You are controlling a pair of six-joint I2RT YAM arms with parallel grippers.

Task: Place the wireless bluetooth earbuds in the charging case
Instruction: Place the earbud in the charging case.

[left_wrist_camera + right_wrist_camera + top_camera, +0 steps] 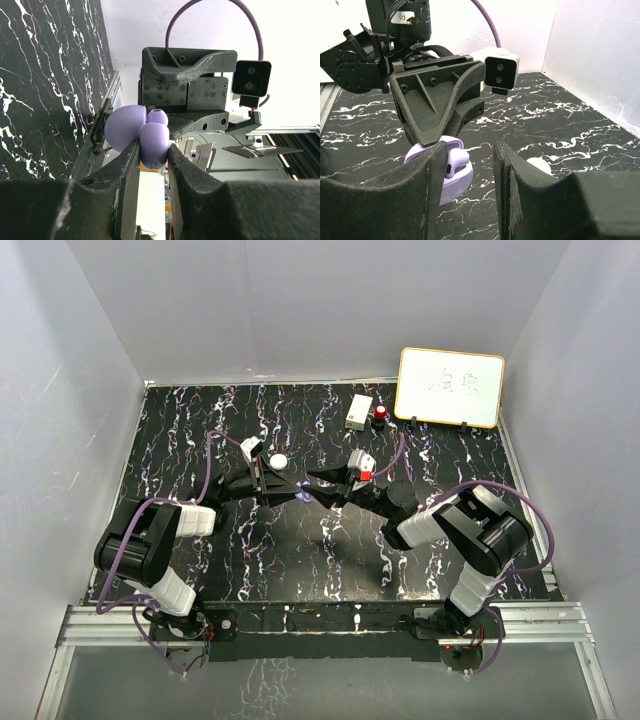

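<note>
Left gripper point(152, 147) clamped the purple case point(125, 127), while the spread-open right gripper point(470, 150) hovered just beside the earbud point(456, 161) sticking out of it.

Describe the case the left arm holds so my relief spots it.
Go to the middle of the black marbled table. The purple case is clamped in the jaws of the left gripper; the round white case nearby lies loose, unheld.

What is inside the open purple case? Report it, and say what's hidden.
One pale earbud with a dark tip sits in the purple case, which the left claw clamps. A finger of the open right claw covers the rest of the inside.
</note>
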